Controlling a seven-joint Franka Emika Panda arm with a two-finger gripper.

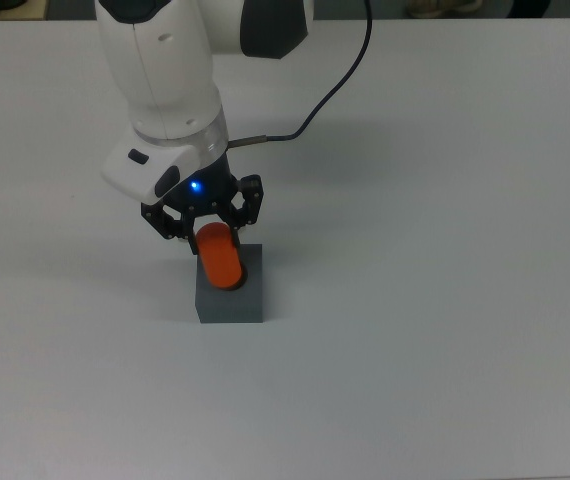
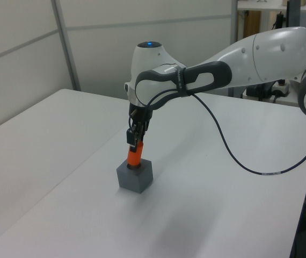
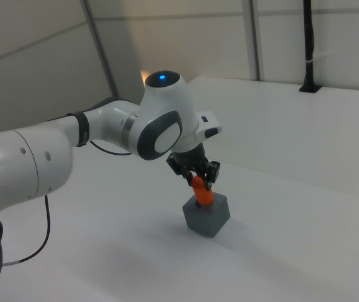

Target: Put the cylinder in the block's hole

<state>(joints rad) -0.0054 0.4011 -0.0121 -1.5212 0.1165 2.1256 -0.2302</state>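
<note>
— What is the black two-finger gripper [image 1: 208, 226] doing?
— It is clamped on the upper part of the smooth orange-red cylinder [image 1: 219, 256], held at a tilt.
— And where is the cylinder?
— Its lower end is just over the round hole on top of the dark slate-grey matte block [image 1: 237, 303], which rests on the white table [image 1: 445, 300]; all of it is still above the block.
— Anything else?
— A black cable [image 1: 325, 85] trails from the white arm [image 1: 165, 70].
</note>
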